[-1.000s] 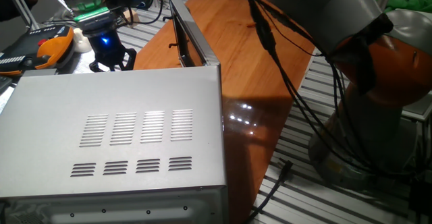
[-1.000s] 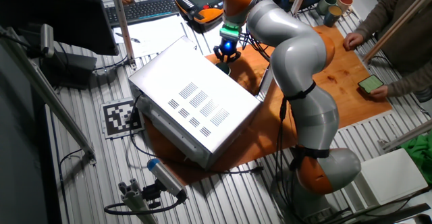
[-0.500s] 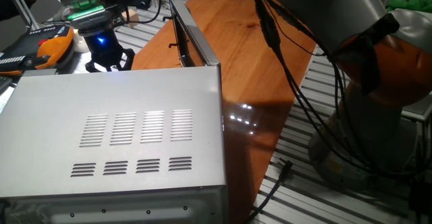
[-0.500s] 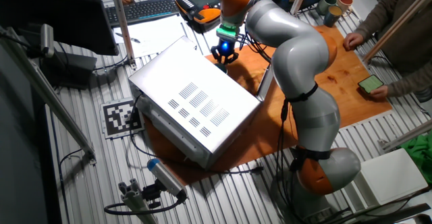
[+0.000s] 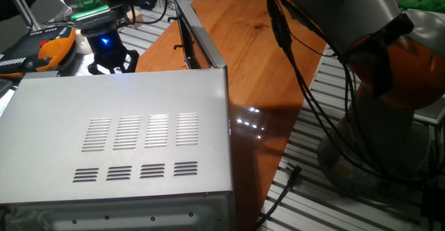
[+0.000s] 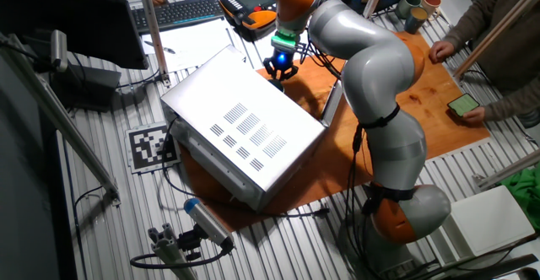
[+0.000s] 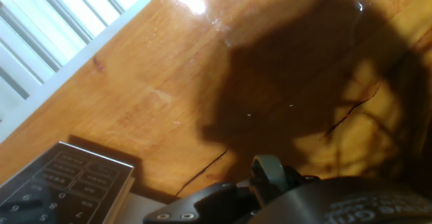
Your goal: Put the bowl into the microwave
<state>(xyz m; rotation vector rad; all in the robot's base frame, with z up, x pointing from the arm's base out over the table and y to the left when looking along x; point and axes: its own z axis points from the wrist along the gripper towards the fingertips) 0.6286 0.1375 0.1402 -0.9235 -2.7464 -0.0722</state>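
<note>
The microwave [image 5: 139, 120] fills the near side of one fixed view, its slotted silver top up; it is also in the other fixed view [image 6: 245, 128]. Its dark-framed door [image 5: 189, 40] stands open over the wooden table. My gripper [image 5: 111, 65] hangs just behind the oven's far edge, a blue light above its black fingers, and it shows above the board [image 6: 279, 71] in front of the oven. In the hand view the bowl's grey-green edge shows at the bottom against my dark gripper [image 7: 270, 173], held above the wood. From the first fixed view the bowl is hidden; in the other it shows just under my fingers.
A dark keypad panel [image 7: 61, 183] lies at the hand view's lower left. An orange teach pendant [image 6: 249, 2] and a keyboard [image 6: 181, 10] sit behind the oven. Cups [image 6: 413, 2] and a person's hands with a phone [image 6: 464, 105] are at the board's far end. Black cables [image 5: 299, 85] cross it.
The gripper rose a little from the table a second ago and shifted slightly toward the pendant side. Over the last half second it has held still.
</note>
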